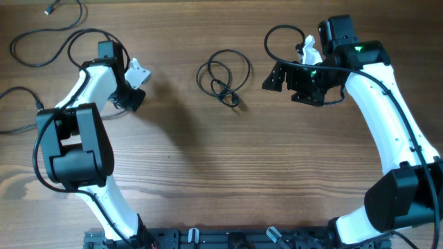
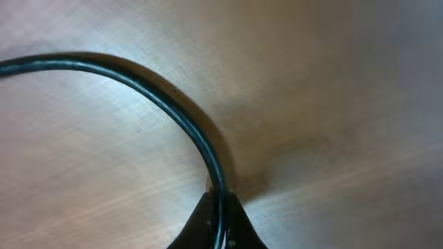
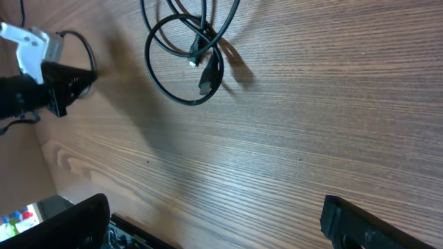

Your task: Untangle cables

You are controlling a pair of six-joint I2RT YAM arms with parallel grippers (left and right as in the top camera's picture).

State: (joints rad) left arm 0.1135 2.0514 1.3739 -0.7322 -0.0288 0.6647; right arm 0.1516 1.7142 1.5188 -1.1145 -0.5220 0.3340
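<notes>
Reaching in from both sides, two white and black arms bend over a brown wooden surface (image 1: 208, 173). The left arm (image 1: 93, 86) comes up from the near edge, bends at a big black joint and leans toward the far side. Its end points down, low over the wood. The right arm (image 1: 384, 104) comes up on the other side, then turns in toward the middle. A green light glows on it.

The left fingers (image 2: 216, 225) are pressed together and pinch a loose cable (image 2: 159, 93). The cable curves away from them in one big bend, flat on the wood. The right fingers (image 1: 275, 76) are spread wide with nothing between them. They are held above the surface and face the middle.

The coiled cables (image 1: 223, 81) lie in the middle of the surface, between the two sets of fingers, and touch neither. They make a few loops that cross each other. Two small plug ends (image 3: 201, 69) sit close together where the loops cross. A wavy cable (image 1: 69, 40) lies near the far left corner.
</notes>
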